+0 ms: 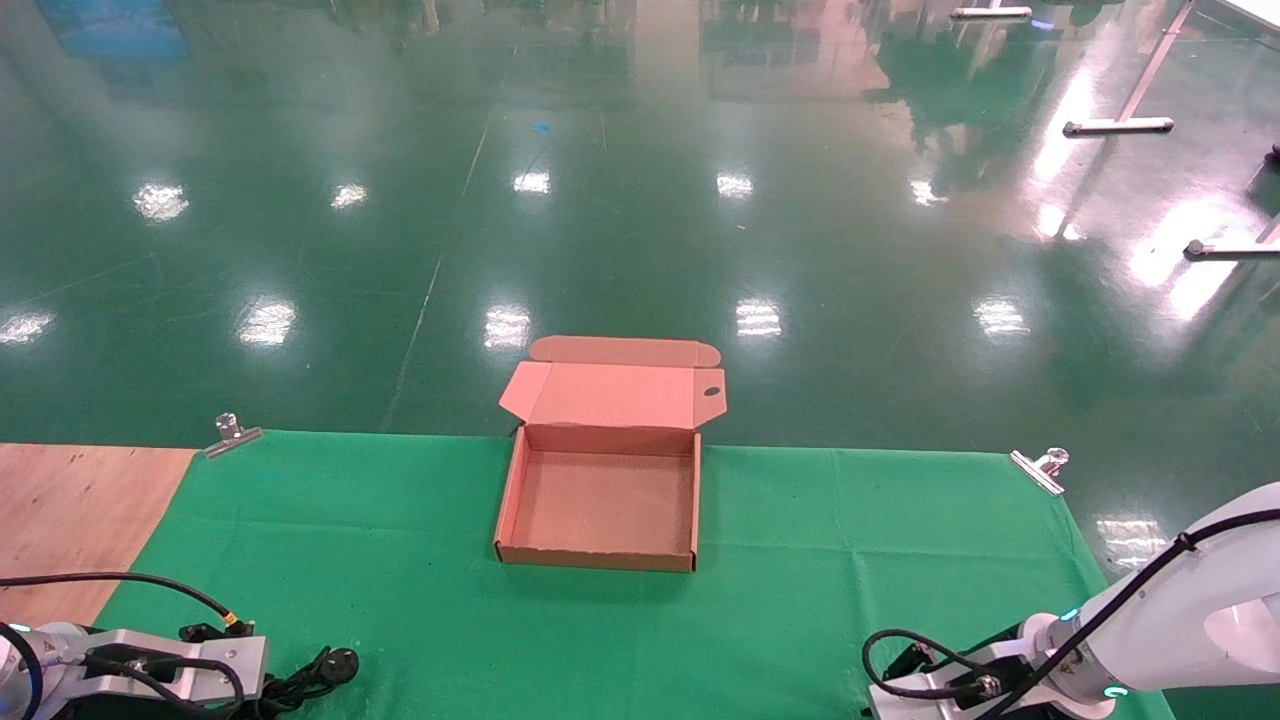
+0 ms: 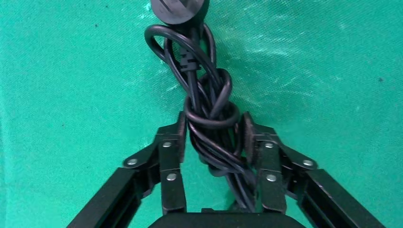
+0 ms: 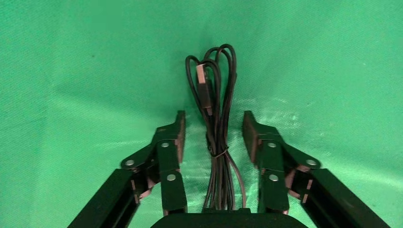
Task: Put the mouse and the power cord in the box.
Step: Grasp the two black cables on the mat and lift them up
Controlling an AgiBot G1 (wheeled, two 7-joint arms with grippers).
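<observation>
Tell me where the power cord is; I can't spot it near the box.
The power cord lies on the green cloth at the robot's near left, between the fingers of the left pincer, well short of the box.

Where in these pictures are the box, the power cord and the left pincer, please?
box (image 1: 598, 554): head view, near front wall.
power cord (image 2: 209, 102): left wrist view, knotted middle of the bundle.
left pincer (image 2: 214, 137): left wrist view, midway between its fingertips.
</observation>
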